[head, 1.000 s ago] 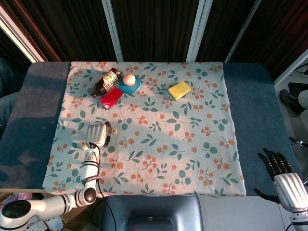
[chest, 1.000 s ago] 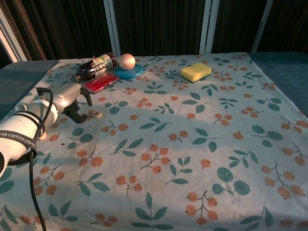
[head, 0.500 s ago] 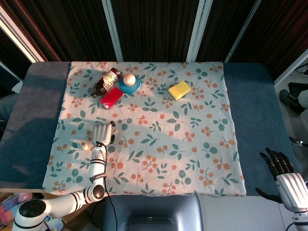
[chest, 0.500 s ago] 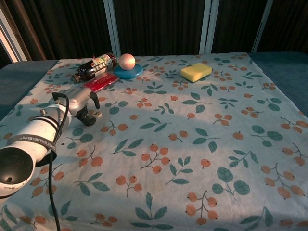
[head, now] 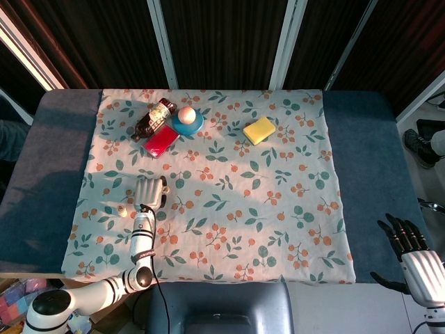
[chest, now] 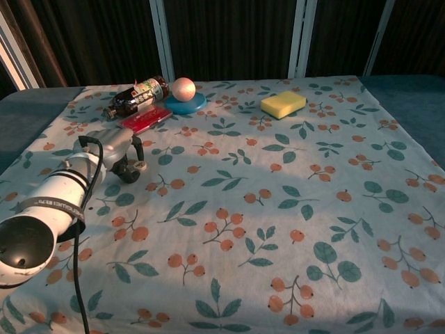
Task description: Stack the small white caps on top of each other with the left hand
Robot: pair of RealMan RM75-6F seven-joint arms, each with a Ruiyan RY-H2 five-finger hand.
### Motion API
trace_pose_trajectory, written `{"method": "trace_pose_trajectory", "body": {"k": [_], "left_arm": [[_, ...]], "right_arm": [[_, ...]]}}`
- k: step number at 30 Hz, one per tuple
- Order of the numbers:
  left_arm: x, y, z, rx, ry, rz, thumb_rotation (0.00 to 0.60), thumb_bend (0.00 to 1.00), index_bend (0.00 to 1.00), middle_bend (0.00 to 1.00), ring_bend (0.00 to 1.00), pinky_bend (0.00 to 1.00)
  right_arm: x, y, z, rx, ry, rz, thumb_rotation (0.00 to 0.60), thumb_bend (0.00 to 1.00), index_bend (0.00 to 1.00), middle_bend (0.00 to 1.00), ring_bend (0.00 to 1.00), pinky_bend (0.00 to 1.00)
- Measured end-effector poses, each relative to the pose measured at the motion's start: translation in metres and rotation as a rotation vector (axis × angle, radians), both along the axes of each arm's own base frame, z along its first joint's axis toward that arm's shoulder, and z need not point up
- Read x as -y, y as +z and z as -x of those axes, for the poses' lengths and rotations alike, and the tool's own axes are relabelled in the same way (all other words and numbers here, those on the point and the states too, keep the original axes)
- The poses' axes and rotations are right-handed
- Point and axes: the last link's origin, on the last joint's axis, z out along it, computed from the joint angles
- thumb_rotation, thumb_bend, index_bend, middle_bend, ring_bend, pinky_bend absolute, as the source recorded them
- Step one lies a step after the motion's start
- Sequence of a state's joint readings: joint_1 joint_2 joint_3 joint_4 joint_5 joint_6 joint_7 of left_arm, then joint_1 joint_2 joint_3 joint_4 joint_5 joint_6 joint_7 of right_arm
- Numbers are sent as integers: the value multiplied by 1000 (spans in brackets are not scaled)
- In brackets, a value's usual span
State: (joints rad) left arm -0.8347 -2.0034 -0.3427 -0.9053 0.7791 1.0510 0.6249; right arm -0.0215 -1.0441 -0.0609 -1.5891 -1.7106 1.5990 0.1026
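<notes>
My left hand (head: 149,192) is low over the flowered cloth at the left, also seen in the chest view as the left hand (chest: 119,148). Its fingers curl down around a small white cap (head: 165,188) that lies on the cloth at the fingertips. In the chest view this cap (chest: 140,165) sits between the dark fingers with a gap showing, not lifted. A small stack of white caps stands left of the forearm. My right hand (head: 416,256) hangs off the table's lower right, fingers spread, holding nothing.
At the back left lie a brown bottle (head: 153,117), a red case (head: 161,140) and a blue dish (head: 188,122) with a pale ball (head: 186,113) on it. A yellow sponge (head: 259,130) sits at the back centre. The cloth (head: 278,209) covers a blue table.
My left arm swung in and the hand shifted slightly right, closing in on the cap at its fingertips. The cap and the stack stayed in place. The right hand barely moved.
</notes>
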Motion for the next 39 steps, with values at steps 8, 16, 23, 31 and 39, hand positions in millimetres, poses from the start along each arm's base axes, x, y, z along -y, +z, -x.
{"method": "trace_pose_trajectory", "body": {"k": [8,16,23,31,39], "left_arm": [[0,-1,1,0,-1,4,600,389,445,1000,1000,1000],[1,0,1,2,-5,2,600,388,486,1000,1000,1000],[4,7,-3,22,-32,-5,600,386,500,1000,1000,1000],[17,34,-14,113,-74,6,600,388,502,1000,1000,1000],[44,89,-8,168,-95,20,600,387,504,1000,1000,1000]], "right_arm": [[0,0,0,0,-1,3,600,176,0,0,0,0],[0,0,0,0,-1,4,600,176,0,0,0,0],[0,1,1,0,-1,4,600,176,0,0,0,0],[0,-2,0,-13,1,-5,600,176,0,0,0,0],[0,-7,-3,-26,13,-21,600,176,0,0,0,0]]}}
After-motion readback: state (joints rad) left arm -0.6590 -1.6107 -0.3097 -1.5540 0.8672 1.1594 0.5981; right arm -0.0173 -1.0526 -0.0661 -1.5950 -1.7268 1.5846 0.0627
